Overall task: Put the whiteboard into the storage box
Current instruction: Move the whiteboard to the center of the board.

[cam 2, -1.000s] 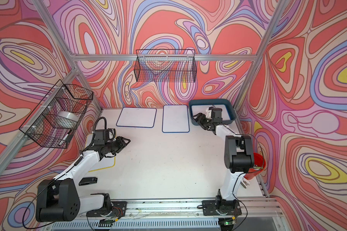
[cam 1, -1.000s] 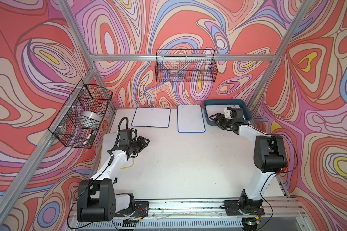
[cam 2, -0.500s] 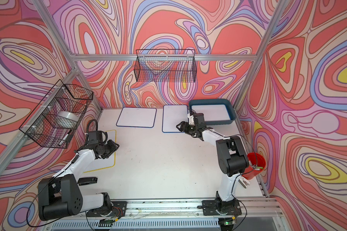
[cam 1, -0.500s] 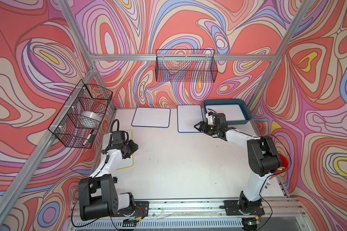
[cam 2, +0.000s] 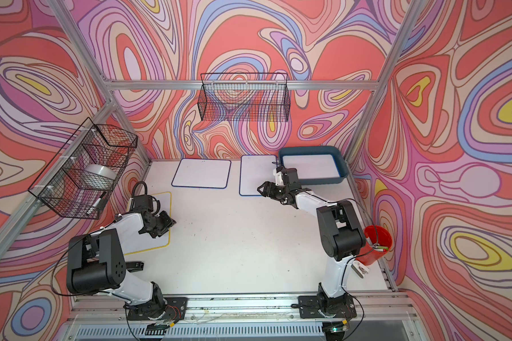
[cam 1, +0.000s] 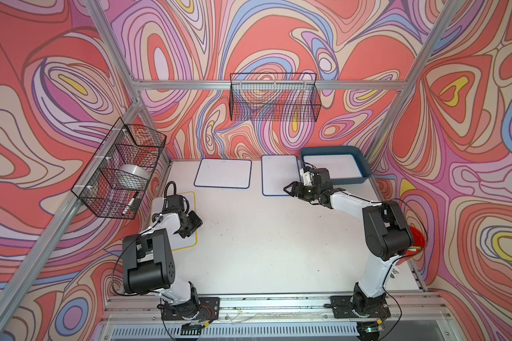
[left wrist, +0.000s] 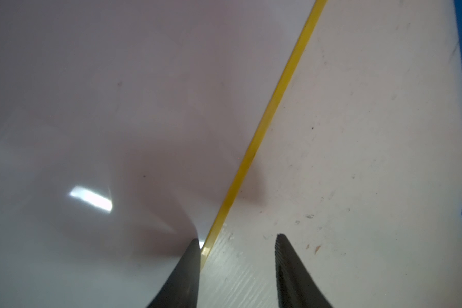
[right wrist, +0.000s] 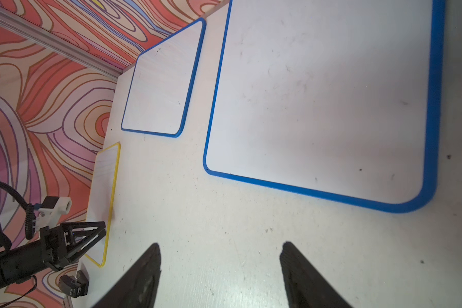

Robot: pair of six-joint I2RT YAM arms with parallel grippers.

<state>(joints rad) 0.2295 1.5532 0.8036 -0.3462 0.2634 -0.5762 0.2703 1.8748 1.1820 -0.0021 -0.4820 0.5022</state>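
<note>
Whiteboard (cam 1: 280,174), blue-rimmed, flat on desk (cam 1: 263,242) just beside storage box (cam 1: 363,165); right end effector (cam 1: 289,189) open, empty, near its front rim; left end effector (left wrist: 237,237) open astride yellow-rimmed whiteboard (left wrist: 91,93) edge; best: wedge finger under rim, pinch, lift clear of box wall.

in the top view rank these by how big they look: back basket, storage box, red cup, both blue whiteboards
1. back basket, though it hangs higher, maybe nearer the camera
2. storage box
3. wide blue whiteboard and tall blue whiteboard: look alike, not ranked
4. red cup, partly hidden
</note>
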